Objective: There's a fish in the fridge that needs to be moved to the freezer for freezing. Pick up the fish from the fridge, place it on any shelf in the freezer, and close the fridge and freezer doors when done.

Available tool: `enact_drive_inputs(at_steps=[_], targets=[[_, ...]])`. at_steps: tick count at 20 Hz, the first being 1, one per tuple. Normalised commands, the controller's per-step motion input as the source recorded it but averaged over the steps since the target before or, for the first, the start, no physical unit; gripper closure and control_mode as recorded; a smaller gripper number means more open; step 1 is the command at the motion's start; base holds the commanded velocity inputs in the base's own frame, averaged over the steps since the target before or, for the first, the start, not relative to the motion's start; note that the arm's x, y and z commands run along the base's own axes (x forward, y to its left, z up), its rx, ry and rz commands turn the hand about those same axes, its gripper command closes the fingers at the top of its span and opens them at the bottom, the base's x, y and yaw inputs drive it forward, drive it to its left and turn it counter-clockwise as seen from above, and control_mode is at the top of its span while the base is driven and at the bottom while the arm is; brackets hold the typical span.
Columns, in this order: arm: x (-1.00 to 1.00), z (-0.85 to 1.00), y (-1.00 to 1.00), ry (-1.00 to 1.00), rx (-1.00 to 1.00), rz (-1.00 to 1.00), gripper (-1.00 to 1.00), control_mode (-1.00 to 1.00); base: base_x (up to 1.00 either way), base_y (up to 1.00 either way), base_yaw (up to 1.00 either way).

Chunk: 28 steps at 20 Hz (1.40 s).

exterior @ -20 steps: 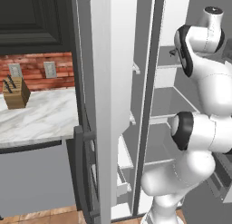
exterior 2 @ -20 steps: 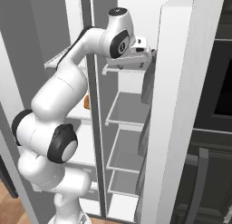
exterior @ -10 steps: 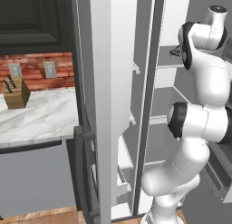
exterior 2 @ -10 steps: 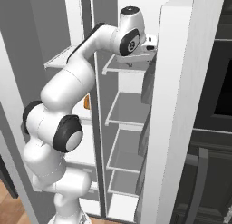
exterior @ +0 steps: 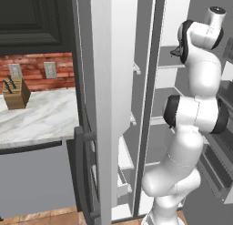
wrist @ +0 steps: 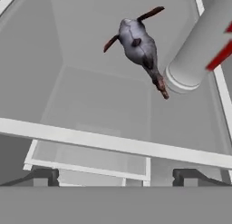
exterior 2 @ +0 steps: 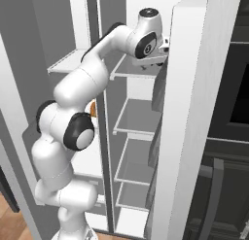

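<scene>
A small dark grey fish [wrist: 137, 44] with reddish fins and a thin tail lies on a pale upper shelf [wrist: 104, 96] of the fridge [exterior 2: 138, 117], tail end close to a white bottle [wrist: 199, 46]. My gripper [wrist: 115, 177] is open and empty, short of the shelf's front edge [wrist: 113, 143], with the fish ahead of it and apart. The arm's hand [exterior 2: 148, 40] reaches into the top of the fridge, beside the open fridge door [exterior 2: 194, 112]. The freezer door [exterior: 104, 105] also stands open.
The white bottle has red markings on its side and stands right of the fish. An orange item [exterior 2: 92, 109] sits in the left compartment. A knife block [exterior: 16, 93] rests on the marble counter [exterior: 41, 121]. A dark oven front [exterior 2: 233, 88] lies beyond the fridge door.
The arm has stretched further up and into the fridge's top shelf area, carrying the hand deeper toward the fish. Both doors stay open.
</scene>
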Motion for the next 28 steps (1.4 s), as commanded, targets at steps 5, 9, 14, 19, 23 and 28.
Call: enact_drive_inputs(at_steps=[5,9,14,19,23,28], targets=[[0.39,-0.07,-0.24,-0.02,0.03,0.12,-1.00,-1.00,0.00,0.00,0.00],[0.45,-0.17,-0.16,0.00,0.00,0.07,-1.00,-1.00,0.00,0.00,0.00],[0.44,-0.09,-0.14,0.00,0.00,0.03,-1.00,-1.00,0.00,0.00,0.00],[0.46,-0.01,-0.02,0.00,0.00,0.01,-1.00,-1.00,0.00,0.00,0.00],[0.36,-0.01,-0.01,0.00,0.00,0.03,-1.00,-1.00,0.00,0.00,0.00],[0.22,-0.26,-0.01,0.00,0.00,0.04,-1.00,-1.00,0.00,0.00,0.00]])
